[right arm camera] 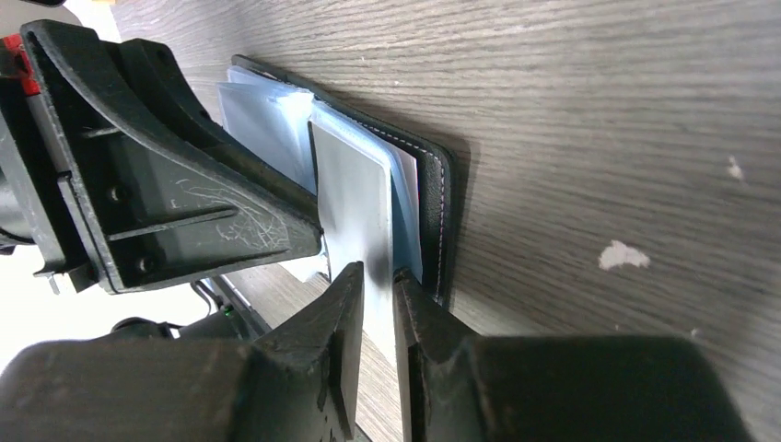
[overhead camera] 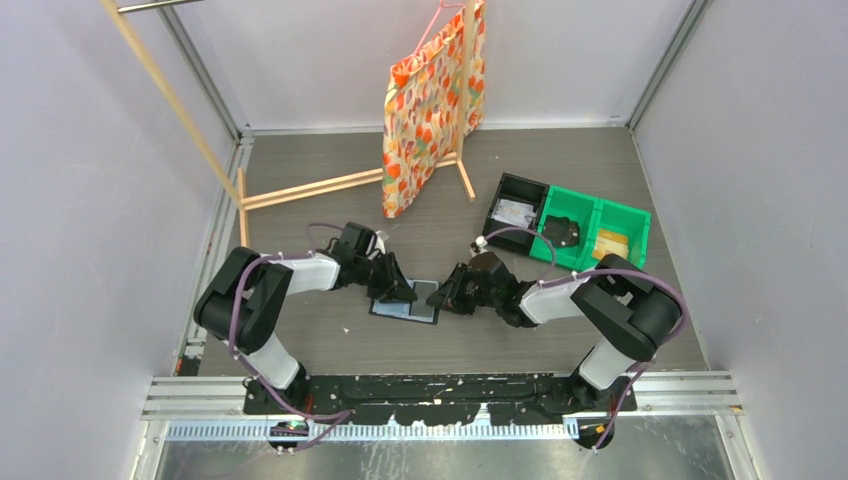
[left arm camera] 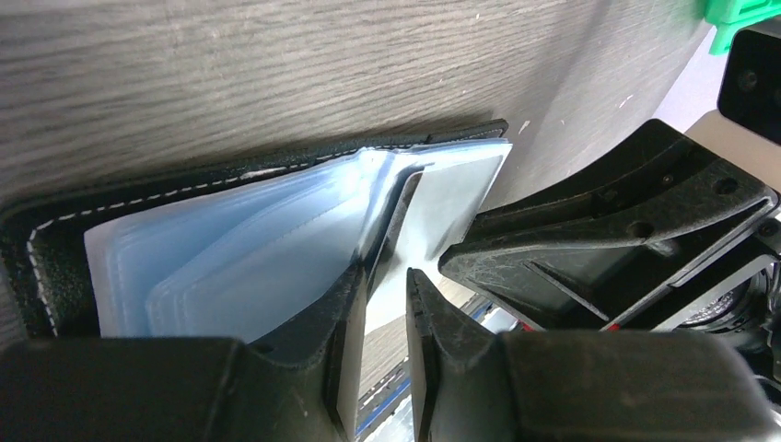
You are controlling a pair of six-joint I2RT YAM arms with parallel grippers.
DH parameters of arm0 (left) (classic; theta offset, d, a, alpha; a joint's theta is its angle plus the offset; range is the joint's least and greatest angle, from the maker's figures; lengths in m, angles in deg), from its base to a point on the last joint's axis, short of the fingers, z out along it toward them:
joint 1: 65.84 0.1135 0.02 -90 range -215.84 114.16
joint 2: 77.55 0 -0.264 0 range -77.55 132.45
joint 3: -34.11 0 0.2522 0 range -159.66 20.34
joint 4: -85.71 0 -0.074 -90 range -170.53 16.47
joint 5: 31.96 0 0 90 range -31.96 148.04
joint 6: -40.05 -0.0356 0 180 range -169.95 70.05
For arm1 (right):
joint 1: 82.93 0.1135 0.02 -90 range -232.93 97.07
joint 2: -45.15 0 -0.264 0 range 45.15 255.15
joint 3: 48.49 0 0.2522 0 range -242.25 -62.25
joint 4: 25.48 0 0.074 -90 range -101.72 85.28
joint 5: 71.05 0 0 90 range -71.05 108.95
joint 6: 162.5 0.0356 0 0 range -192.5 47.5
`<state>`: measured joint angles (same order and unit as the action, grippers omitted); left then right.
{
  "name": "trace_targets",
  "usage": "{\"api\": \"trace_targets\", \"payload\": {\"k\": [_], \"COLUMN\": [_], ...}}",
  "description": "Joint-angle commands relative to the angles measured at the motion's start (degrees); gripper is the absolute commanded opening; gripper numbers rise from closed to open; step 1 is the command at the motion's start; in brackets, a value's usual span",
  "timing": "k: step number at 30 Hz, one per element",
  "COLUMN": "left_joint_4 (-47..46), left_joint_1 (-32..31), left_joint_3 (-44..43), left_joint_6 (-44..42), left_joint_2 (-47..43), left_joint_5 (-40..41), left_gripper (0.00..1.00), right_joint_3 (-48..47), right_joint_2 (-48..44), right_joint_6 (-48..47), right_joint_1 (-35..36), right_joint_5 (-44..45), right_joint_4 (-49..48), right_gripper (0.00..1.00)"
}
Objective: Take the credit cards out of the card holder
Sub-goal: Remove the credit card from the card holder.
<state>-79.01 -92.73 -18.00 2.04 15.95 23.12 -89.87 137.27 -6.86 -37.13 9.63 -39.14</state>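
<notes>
Right gripper: part open at pale credit card | Left gripper: narrow jaws against card holder, grip cannot be told | Holder: open flat, table centre; card sleeved at its 3 o'clock, top view | Handling (judged): light, stiff, slick; pinch short edge.

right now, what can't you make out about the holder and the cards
- How many cards are inside: in the top view, the left hand and right hand cover much of the holder; in the wrist views, cloudy sleeves overlap.
- Whether either hand truly pinches anything: in the wrist views, their own fingers hide the contact.
- What is in the bins: too small in the top view.
</notes>
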Motion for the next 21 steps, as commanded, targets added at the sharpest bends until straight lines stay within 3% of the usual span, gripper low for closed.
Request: {"api": "trace_targets", "payload": {"k": [1, 12, 17, 21], "left_joint_4": [-4.3, -12.3, -12.6, -18.2], "left_joint_1": [-0.4, -0.4, -0.4, -0.4], "left_joint_3": [-0.5, 4.1, 5.3, 7.4], "left_joint_6": [-0.3, 6.7, 7.3, 10.2], "left_joint_2": [1.4, -0.9, -2.1, -1.0], "left_joint_5": [-2.8, -0.1, 1.1, -0.9], "left_gripper": [0.23, 0.17, 0.22, 0.22], "right_joint_3": [2.0, 4.0, 7.2, 8.2], "right_joint_2": [4.8, 7.2, 10.9, 19.1], "right_joint_6": [-2.7, -2.7, -1.3, 2.1], "right_joint_1": [-1.5, -3.6, -5.3, -6.8], "right_joint_5": [-0.2, -3.7, -8.9, -16.2], "right_joint_4": [-0.3, -6.2, -20.2, -37.8], "right_gripper": [0.24, 0.16, 0.1, 0.07]}}
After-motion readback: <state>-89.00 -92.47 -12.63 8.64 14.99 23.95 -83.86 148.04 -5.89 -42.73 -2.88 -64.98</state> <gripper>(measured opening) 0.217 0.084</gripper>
